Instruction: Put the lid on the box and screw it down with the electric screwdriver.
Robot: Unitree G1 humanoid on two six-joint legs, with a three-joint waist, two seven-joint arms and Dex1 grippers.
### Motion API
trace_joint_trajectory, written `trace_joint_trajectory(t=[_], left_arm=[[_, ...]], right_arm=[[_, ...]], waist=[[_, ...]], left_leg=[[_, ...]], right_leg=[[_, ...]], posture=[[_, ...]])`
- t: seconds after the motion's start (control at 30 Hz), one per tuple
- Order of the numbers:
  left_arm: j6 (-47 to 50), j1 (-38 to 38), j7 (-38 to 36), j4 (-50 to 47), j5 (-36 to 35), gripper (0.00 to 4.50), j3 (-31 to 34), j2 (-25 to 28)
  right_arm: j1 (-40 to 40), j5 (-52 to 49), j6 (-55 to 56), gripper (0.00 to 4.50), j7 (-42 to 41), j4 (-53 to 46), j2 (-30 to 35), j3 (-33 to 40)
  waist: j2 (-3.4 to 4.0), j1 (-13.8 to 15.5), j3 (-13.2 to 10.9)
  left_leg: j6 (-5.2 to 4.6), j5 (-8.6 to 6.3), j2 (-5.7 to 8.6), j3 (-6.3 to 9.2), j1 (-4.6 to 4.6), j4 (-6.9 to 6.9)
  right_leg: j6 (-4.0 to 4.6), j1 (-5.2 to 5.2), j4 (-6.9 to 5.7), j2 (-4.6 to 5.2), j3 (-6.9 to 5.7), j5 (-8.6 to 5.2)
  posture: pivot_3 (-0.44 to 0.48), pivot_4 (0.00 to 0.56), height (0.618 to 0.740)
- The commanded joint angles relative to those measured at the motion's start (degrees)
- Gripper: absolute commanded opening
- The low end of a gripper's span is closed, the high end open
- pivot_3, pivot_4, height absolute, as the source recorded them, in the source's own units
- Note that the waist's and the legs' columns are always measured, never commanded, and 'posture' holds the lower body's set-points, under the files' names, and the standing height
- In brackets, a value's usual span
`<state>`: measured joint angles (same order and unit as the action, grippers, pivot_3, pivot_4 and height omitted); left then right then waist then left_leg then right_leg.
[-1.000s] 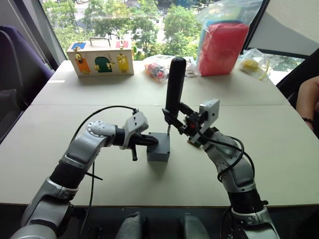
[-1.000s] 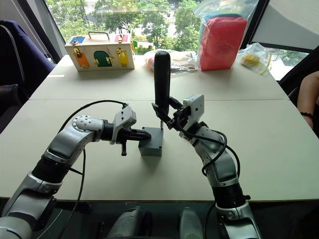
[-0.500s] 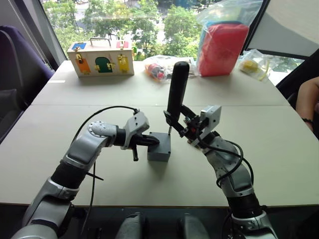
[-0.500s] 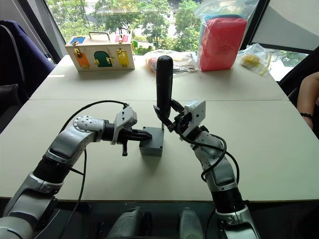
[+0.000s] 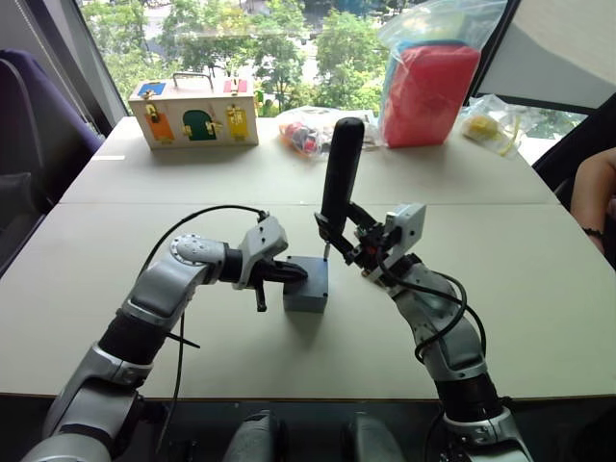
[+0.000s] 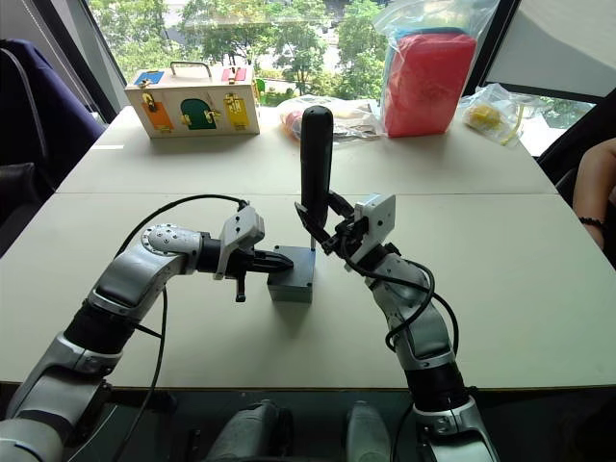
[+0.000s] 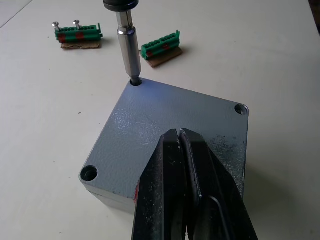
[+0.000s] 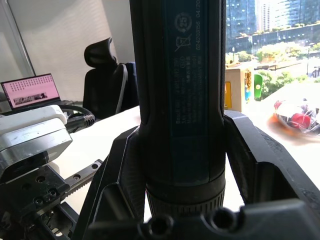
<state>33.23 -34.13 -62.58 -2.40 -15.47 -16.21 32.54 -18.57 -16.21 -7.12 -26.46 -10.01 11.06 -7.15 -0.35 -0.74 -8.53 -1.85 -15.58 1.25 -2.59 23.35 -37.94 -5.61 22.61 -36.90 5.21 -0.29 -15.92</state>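
The lid [image 7: 175,135] sits flush on the box [image 5: 306,287] at mid-tabletop [image 5: 144,327], so placement appears complete. The left pincer [image 7: 186,165], fingers pressed together, bears down on the lid's top. The right pincer [image 6: 322,219] is clamped on the electric screwdriver [image 5: 340,173], held upright with its bit [image 7: 128,55] seated in one corner hole. Two other visible corner holes look empty; most of the screwing likely remains.

Electric screwdriver [image 8: 182,95] barrel, faint print ending "04/2020", crossed-bin sign, rest unreadable
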Motion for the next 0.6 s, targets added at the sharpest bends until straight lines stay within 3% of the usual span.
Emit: trace_joint_trajectory(t=[0.03,0.33,0.53,0.6], left_arm=[[-0.2,0.4,-0.4,0.6,1.2,0.00,-1.1,0.5],[-0.3,0.2,0.6,2.7,0.2,0.00,1.3,0.1],[-0.5,-2.5,3.0,4.7,-2.9,0.00,6.6,-2.8],[1.0,-4.0,2.8,3.8,-5.0,0.00,8.2,-3.5]], right_arm=[[0.5,1.5,-2.6,1.87,-0.1,1.8,0.6,-0.7],[-12.7,-7.2,-19.6,1.87,2.2,-13.9,5.0,5.7],[-21.5,-13.3,-32.4,1.87,8.0,-14.6,6.2,13.0],[-24.9,-16.9,-43.9,1.87,12.5,-11.8,6.7,17.5]], waist=[[0.00,0.0,0.0],[0.11,0.0,-0.1],[0.12,0.0,-0.1],[0.12,0.0,-0.1]], left_leg=[[0.00,0.00,0.00,0.00,0.00,0.01],[0.00,0.00,0.03,-0.01,0.26,0.05],[0.09,0.07,0.03,0.00,0.74,0.05],[0.08,0.08,0.03,0.00,0.87,0.04]], right_leg=[[0.00,0.00,0.00,0.00,0.00,0.00],[0.06,0.31,-0.01,0.08,0.00,-0.03],[-0.08,0.84,-0.13,0.07,-0.04,0.05],[-0.09,0.93,-0.13,0.07,-0.05,0.06]], posture=[[0.000,0.150,0.740],[0.000,0.150,0.740],[0.000,0.150,0.740],[0.000,0.150,0.740]])
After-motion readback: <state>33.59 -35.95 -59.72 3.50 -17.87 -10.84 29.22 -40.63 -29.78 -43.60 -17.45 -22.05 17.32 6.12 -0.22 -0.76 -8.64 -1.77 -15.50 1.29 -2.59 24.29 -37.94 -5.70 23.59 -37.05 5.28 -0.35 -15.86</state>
